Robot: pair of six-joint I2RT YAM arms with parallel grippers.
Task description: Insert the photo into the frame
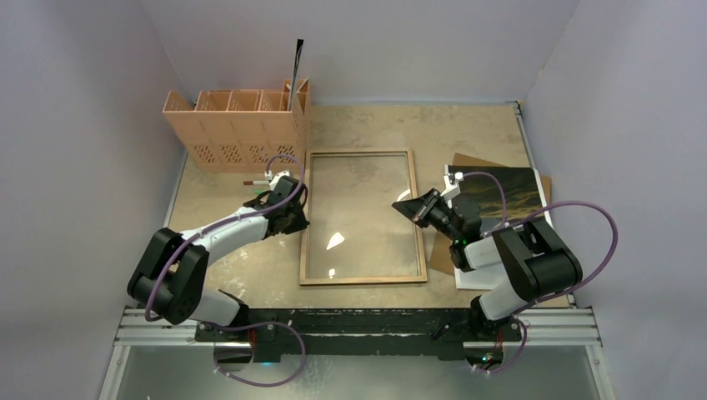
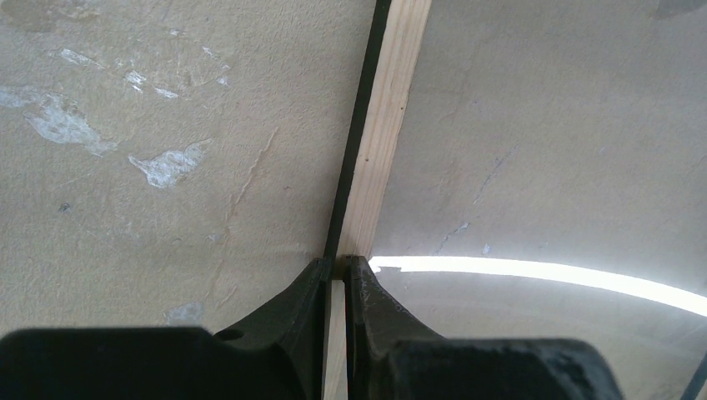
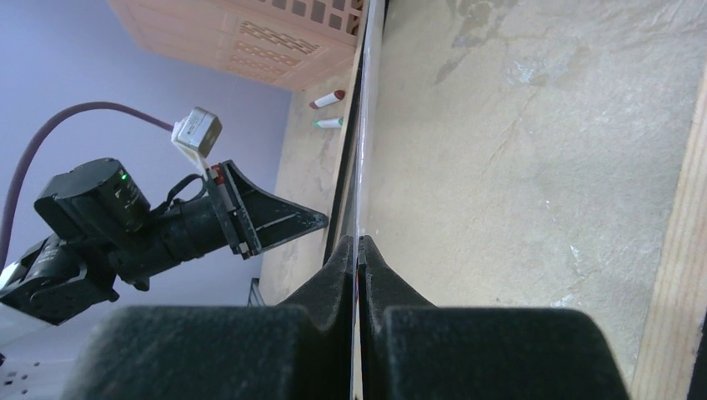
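Worn beige bench point(image 1: 367, 125), pale walls round it. The large thin rectangular frame point(image 1: 360, 217) lies mid-bench, light wood back up with a clear glass pane, and it looks flat. The photo point(image 1: 510, 190), a dark mountain print with a thin white border, sits by the right edge of the bench on a brown board point(image 1: 471, 161). It's partly under my right arm and not in the frame yet.

Step as I read it: lift the clear pane out with my right gripper while my left holds the frame down. To do it well I'd hold both grips firm with no twist on the glass. I'd free one arm for the photo only once the pane is out.

My left gripper point(image 2: 336, 262) has its jaws narrow, clamped on the frame's left wooden rail. My right gripper point(image 3: 358, 242) has its jaws pressed together on a thin edge at the frame's right side. It's the pane, not the rail lip.
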